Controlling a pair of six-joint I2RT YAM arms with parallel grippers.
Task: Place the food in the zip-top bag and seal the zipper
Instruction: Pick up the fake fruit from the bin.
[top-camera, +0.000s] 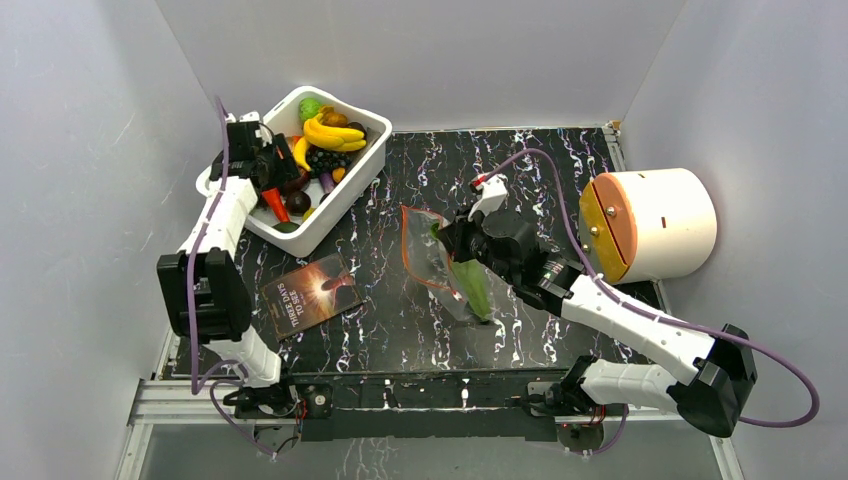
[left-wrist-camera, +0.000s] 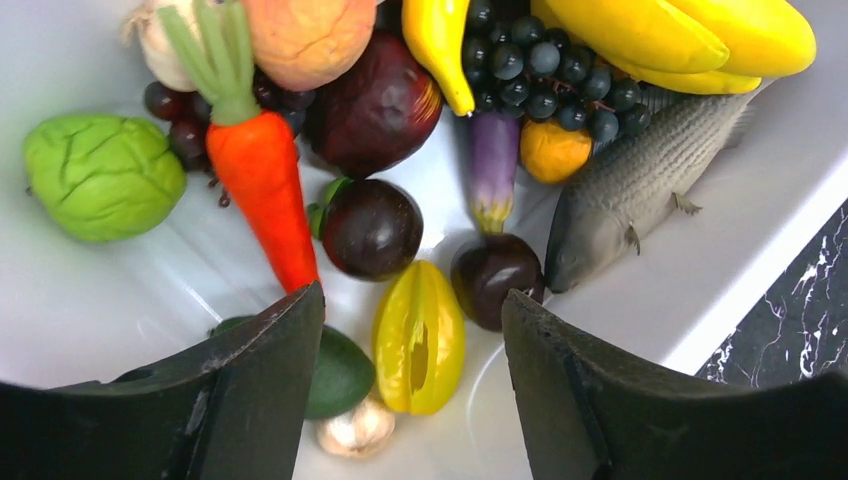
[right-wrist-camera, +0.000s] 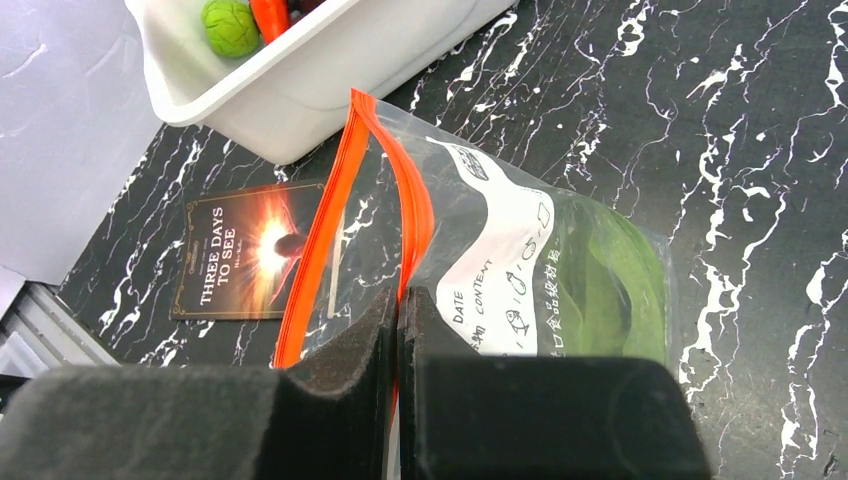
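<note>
- Two arms show in the top view. The left gripper (top-camera: 268, 165) hangs over the white tub (top-camera: 372, 150) at the upper left of the frame. The tub is heaped with toy food, with a banana bunch (top-camera: 335, 133) on top.
- At frame centre the right gripper (top-camera: 450, 238) meets the zip-top bag (top-camera: 432, 262). The bag hangs from it above the black marbled table (top-camera: 560, 170) with a long leafy green vegetable (top-camera: 474, 288) inside it. A dark booklet (top-camera: 312, 293) lies to the bag's lower left, and a white drum (top-camera: 650, 225) stands at the right.
- Left wrist view: the left gripper (left-wrist-camera: 412, 300) has its jaws well apart and grips nothing. A yellow ribbed fruit (left-wrist-camera: 420, 340) sits in the gap below them. Around it in the tub (left-wrist-camera: 100, 320) lie a dark plum (left-wrist-camera: 372, 228), an orange carrot (left-wrist-camera: 262, 180) and a grey fish (left-wrist-camera: 630, 185).
- Right wrist view: the right gripper (right-wrist-camera: 400, 298) has its jaws pressed together on the bag's (right-wrist-camera: 500, 230) edge at the zipper (right-wrist-camera: 316, 250). The two orange strips part above the fingers, so the mouth gapes. The leafy vegetable (right-wrist-camera: 610, 290) shows green through the plastic at the right. The tub (right-wrist-camera: 330, 80) is at the top and the booklet (right-wrist-camera: 255, 260) at the left.
</note>
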